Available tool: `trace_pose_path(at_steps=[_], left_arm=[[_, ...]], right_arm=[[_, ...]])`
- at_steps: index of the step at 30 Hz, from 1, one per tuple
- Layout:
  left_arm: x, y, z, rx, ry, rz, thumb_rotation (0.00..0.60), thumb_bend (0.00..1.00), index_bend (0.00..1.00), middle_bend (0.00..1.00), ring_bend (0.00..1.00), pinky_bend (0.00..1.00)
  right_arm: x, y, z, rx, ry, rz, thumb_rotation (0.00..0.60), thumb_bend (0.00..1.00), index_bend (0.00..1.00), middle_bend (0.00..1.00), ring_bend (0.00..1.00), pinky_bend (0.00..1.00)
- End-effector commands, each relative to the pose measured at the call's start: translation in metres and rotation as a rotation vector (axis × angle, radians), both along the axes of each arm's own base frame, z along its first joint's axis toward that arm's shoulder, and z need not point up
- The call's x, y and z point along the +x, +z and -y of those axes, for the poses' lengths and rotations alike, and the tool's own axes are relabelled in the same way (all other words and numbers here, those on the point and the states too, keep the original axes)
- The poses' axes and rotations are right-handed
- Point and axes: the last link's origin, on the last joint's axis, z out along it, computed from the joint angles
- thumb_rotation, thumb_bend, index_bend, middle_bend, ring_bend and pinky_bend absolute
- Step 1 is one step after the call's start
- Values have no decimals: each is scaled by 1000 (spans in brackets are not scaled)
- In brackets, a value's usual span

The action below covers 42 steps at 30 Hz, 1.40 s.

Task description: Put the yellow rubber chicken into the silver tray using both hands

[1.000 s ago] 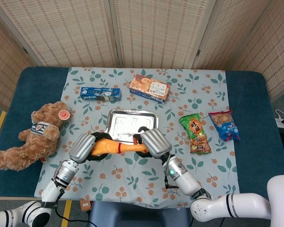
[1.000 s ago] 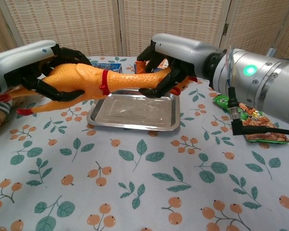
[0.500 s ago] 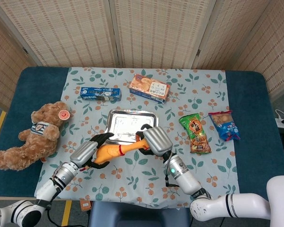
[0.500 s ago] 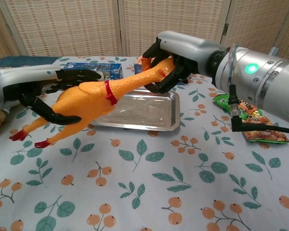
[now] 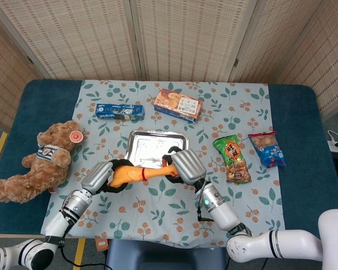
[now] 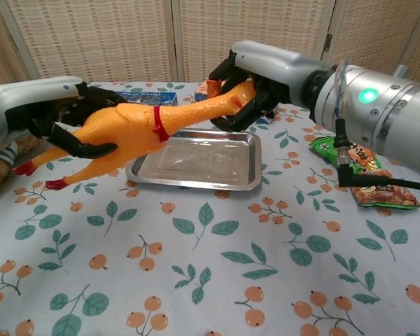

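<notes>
Since 0.5 s ago, yellow rubber chicken (image 6: 136, 124) body end has risen; it now lies nearer level, w/ left hand (image 6: 52, 115) back around the body.

Hands:
- Left hand: fingers curled round chicken body, holding it. Head view: left hand (image 5: 98, 176) just below tray's near-left corner.
- Right hand (image 6: 255, 77): fingers wrapped round chicken head/neck end, holding it. Head view: right hand (image 5: 185, 166) at tray's near-right corner.

Task item: chicken is held clear of the surface, spanning betw. both hands, above near edge of silver tray (image 6: 246, 178); red band at neck, red feet hang off left end. Silver tray (image 5: 136, 139) holds nothing inside.

Surface/room:
- Table (image 5: 304, 140) w/ dark blue top; centre covered by pale cloth (image 5: 158, 208) printed w/ leaves and orange berries.
- Woven folding screen (image 5: 186, 34) behind table, pale frame.
- Yellow floor line visible at left.

Other items:
- Teddy bear (image 5: 36, 163) at left, on blue area.
- Blue box (image 5: 119, 111) and orange box (image 5: 178, 104) beyond tray; print too small to read.
- Green snack bag (image 5: 232, 158) and blue/red snack bag (image 5: 267, 148) at right; lettering not legible.
- Right forearm shows a lit green indicator (image 6: 367, 96).
</notes>
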Motion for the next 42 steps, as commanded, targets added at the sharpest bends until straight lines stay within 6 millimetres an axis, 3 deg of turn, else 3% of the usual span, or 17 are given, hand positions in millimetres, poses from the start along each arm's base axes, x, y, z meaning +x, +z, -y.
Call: trace_pose_path(at_steps=[1, 5, 10, 17, 19, 20, 23, 24, 25, 28, 31, 42], left_arm=[[0, -1, -1, 35, 28, 27, 600, 631, 872, 800, 702, 877], [0, -2, -2, 51, 26, 13, 600, 667, 888, 862, 785, 963], [3, -3, 1, 71, -15, -8, 600, 724, 900, 880, 809, 989], [5, -5, 2, 80, -16, 15, 600, 678, 908, 881, 810, 984], [2, -6, 2, 79, -25, -1, 600, 599, 855, 820, 730, 852], [1, -7, 2, 68, -31, -5, 600, 564, 763, 746, 656, 757], [-1, -9, 4, -26, -3, 21, 600, 454, 239, 278, 252, 409], [-3, -9, 5, -78, 12, 31, 600, 415, 109, 128, 120, 303], [-3, -8, 6, -117, 29, 47, 600, 377, 38, 39, 43, 214], [-3, -2, 1, -183, 66, 85, 600, 301, 0, 0, 0, 58], [-6, 1, -1, -220, 85, 93, 600, 281, 0, 0, 0, 7], [-9, 6, -3, -259, 96, 102, 600, 277, 0, 0, 0, 0]], right_arm=[[-1, 0, 1, 1, -3, 1, 600, 384, 902, 663, 791, 777], [-2, 1, 2, 0, -5, -1, 600, 384, 901, 663, 791, 778], [-2, 2, 2, 1, -7, 2, 600, 384, 901, 663, 791, 777], [-4, 2, 4, 4, -14, 9, 600, 384, 901, 663, 791, 777], [-5, 2, 4, 4, -15, 7, 600, 383, 900, 663, 791, 777], [-6, 2, 4, 3, -16, 7, 600, 384, 900, 663, 791, 777], [-7, 1, 5, 1, -18, 5, 600, 384, 900, 663, 791, 777], [-7, 1, 5, 0, -19, 4, 600, 383, 900, 663, 791, 777], [-7, 1, 5, 0, -19, 4, 600, 384, 900, 663, 791, 777], [-7, 0, 4, -2, -18, 2, 600, 383, 900, 663, 791, 777], [-7, -1, 4, -8, -17, 0, 600, 383, 899, 663, 791, 777], [-11, -1, 5, -36, -18, -15, 600, 384, 900, 663, 791, 777]])
